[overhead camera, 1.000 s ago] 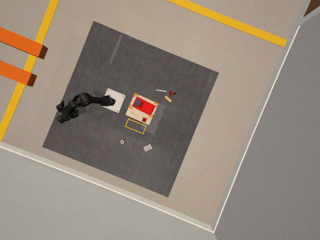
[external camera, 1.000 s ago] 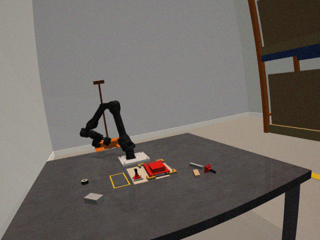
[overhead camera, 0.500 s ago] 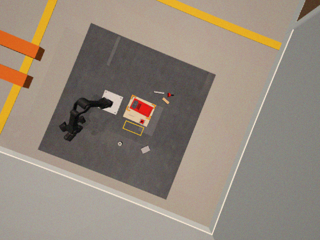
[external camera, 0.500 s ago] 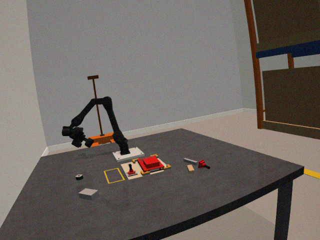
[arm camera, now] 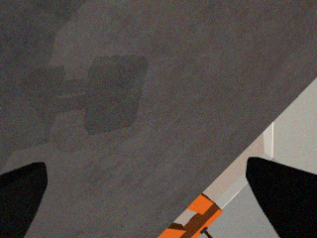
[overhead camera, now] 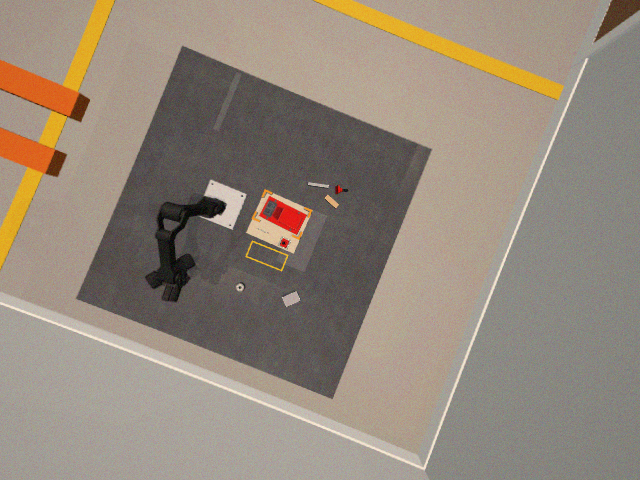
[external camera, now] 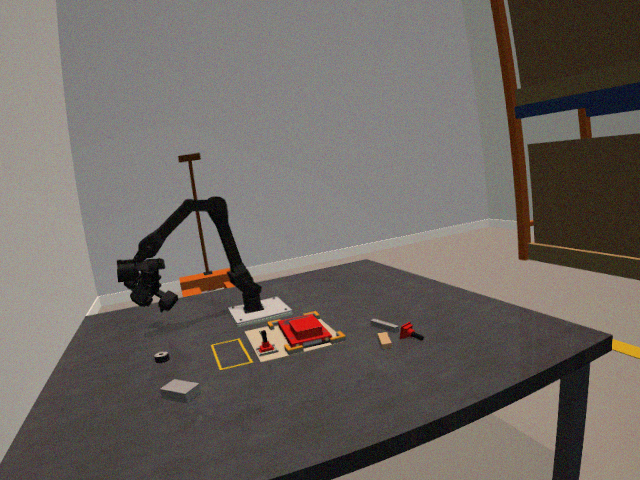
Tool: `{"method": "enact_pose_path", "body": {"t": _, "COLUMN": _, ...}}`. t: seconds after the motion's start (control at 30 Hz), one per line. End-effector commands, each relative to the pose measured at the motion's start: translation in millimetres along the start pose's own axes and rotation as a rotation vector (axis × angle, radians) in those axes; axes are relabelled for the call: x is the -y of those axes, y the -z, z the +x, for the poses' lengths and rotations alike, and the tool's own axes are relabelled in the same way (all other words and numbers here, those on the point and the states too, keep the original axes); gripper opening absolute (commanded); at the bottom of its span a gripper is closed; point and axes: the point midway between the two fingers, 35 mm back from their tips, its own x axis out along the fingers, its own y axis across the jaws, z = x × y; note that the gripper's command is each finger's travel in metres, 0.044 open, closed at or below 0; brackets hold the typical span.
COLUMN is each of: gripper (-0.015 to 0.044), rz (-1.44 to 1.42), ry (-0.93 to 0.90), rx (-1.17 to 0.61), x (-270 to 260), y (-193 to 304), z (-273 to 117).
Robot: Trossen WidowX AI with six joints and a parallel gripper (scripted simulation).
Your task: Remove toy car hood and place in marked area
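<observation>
Arm: the black arm (overhead camera: 166,250) (external camera: 227,227) reaches out to the left over the counter (overhead camera: 310,335) (external camera: 336,408) (arm camera: 198,74).
End effector: the end effector (overhead camera: 178,277) (external camera: 154,302) (arm camera: 150,169) is released, fingers wide apart with nothing between them; the wrist view cuts off both.
Toy car: the red toy car (overhead camera: 294,219) (external camera: 306,327) sits among orange corner brackets on a cream board (overhead camera: 258,231) (external camera: 253,338).
Hood: too small to make out apart from the car's red body.
Marked area: a yellow outline (overhead camera: 264,263) (external camera: 236,365), just left of the board.
Knobbed piece: a red piece with a black knob (overhead camera: 284,242) (external camera: 266,348) stands on the board's left part.
Shelf unit: at the far right, this shelf unit (external camera: 516,180) is cut off by the exterior view's edge.
</observation>
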Motion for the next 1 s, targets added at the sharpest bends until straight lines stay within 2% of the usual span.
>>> {"method": "enact_pose_path", "body": {"t": 0.0, "gripper": 0.0440, "rz": 0.000, "ry": 0.003, "rx": 0.078, "x": -10.6, "y": -25.6, "z": -22.0}}
{"method": "enact_pose_path", "body": {"t": 0.5, "gripper": 0.0440, "rz": -0.093, "ry": -0.037, "rx": 0.389, "x": -96.7, "y": -105.1, "z": -134.3}}
{"method": "enact_pose_path", "body": {"t": 0.97, "gripper": 0.0440, "rz": -0.270, "ry": -0.121, "rx": 0.600, "x": -198.7, "y": -117.8, "z": -226.0}}
